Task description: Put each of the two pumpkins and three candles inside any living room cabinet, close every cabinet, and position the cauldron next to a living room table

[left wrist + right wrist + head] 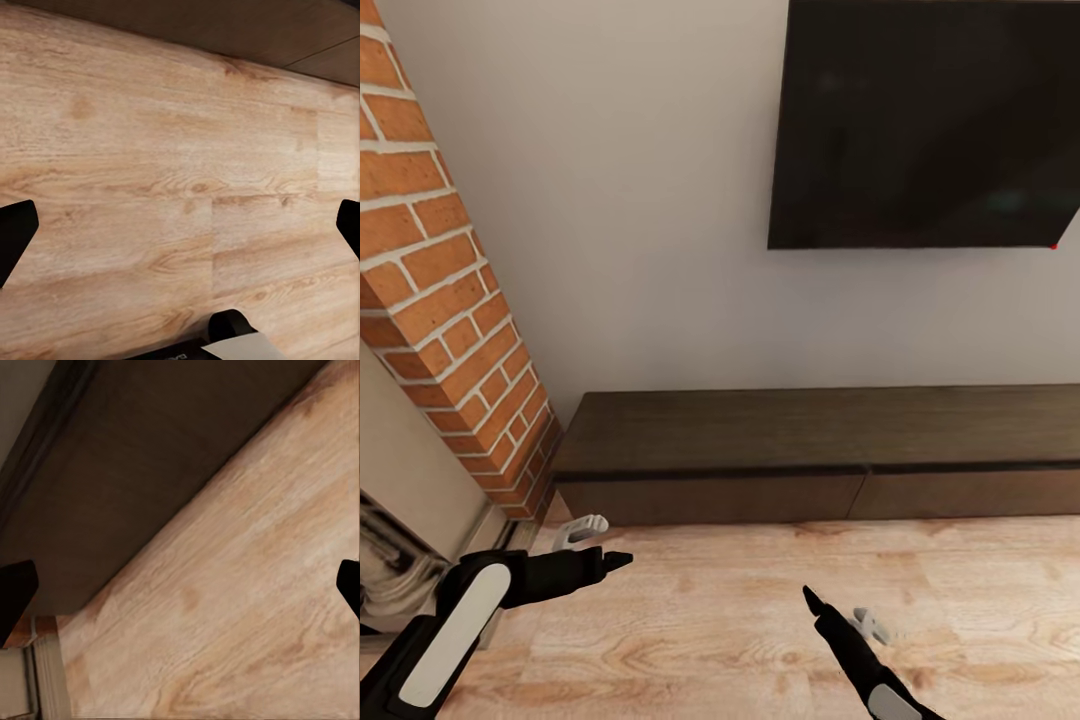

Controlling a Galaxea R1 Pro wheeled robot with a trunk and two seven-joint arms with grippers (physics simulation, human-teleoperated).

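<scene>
You are facing the cabinet (820,455), the long dark-brown unit against the pale wall under the wall-mounted television (925,120). Both plain fronts that show in the head view sit flush with the frame, so as far as this angle shows the cabinet is closed — though its right end runs out of the picture and you cannot vouch for that part.

Neither arm carries anything. Your left gripper (595,545) hangs low over the wooden floor (760,620) near the brick column (455,300), and in the left wrist view its fingertips (15,232) stand at the far edges of the frame with only bare planks between them: spread wide, empty. Your right gripper (840,615) hovers over the floor a little short of the cabinet front, and its wrist view shows the same thing, dark fingertips (15,592) wide apart with the cabinet's underside edge and floor between them.

No pumpkin, candle, cauldron or coffee table lies in front of you here, and nothing rests on the cabinet top. Whether anything is already stowed behind those fronts cannot be told from outside. Judging by the empty grippers and shut fronts, you are between carries — either about to open a front or about to turn away and fetch the next item. The cauldron step looks still ahead.
</scene>
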